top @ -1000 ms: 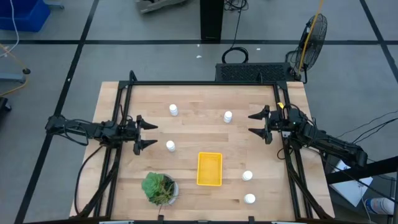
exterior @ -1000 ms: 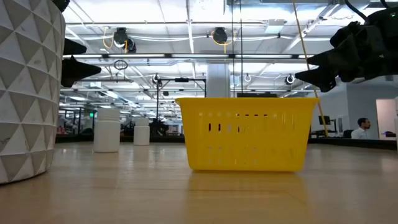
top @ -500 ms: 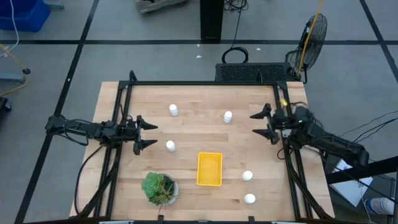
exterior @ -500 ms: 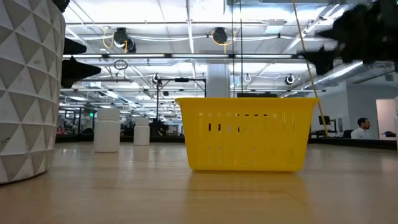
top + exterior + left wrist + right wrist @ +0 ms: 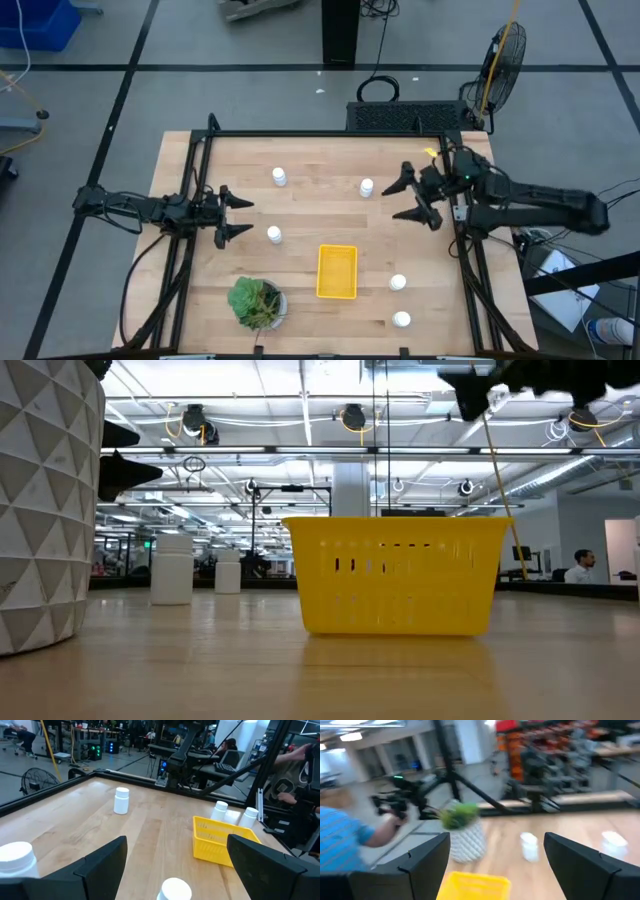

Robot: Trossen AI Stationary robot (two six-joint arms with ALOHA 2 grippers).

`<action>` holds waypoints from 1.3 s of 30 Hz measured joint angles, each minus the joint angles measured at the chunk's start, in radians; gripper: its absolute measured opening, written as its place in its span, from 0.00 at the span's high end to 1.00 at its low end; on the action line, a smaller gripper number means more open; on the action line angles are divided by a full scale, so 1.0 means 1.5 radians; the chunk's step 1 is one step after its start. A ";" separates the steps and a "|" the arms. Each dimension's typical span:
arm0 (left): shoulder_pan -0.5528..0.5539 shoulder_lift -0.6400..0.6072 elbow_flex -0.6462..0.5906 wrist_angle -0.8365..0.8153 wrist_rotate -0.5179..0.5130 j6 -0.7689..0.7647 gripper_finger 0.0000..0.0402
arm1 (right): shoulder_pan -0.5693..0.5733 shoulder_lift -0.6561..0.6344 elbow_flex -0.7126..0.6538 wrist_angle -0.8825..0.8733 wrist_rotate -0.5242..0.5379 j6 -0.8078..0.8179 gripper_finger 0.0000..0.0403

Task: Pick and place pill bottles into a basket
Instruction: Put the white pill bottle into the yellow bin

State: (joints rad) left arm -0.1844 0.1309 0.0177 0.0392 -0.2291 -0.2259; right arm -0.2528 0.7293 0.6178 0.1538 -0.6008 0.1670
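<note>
Standing upright on the tabletop [image 5: 320, 225], the nearest pill bottle [image 5: 367, 187] sits just left of the right gripper [image 5: 408, 197], fingers spread and empty; left gripper [image 5: 236, 214], likewise spread, waits beside another bottle [image 5: 274, 235]; basket [image 5: 337, 271] lies between.

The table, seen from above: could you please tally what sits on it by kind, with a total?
Pill bottles: 5
Yellow basket: 1
Potted plant: 1
Total: 7
</note>
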 joint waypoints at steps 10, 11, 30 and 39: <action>0.000 0.000 0.001 -0.007 0.001 -0.027 0.14 | 0.323 0.069 0.119 -0.123 0.427 -0.029 0.22; 0.000 0.000 0.001 -0.007 0.001 -0.027 0.14 | 0.359 0.072 0.119 -0.121 0.471 -0.022 0.22; 0.000 0.000 0.001 -0.009 0.001 -0.040 0.14 | 0.772 0.250 0.122 -0.032 0.959 0.161 0.23; 0.000 0.000 0.001 -0.011 0.013 -0.050 0.14 | 0.811 0.344 0.191 -0.096 0.888 0.254 0.30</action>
State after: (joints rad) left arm -0.1845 0.1310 0.0185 0.0222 -0.2099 -0.3015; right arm 0.9631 1.2453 0.9039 0.0105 0.7306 0.5478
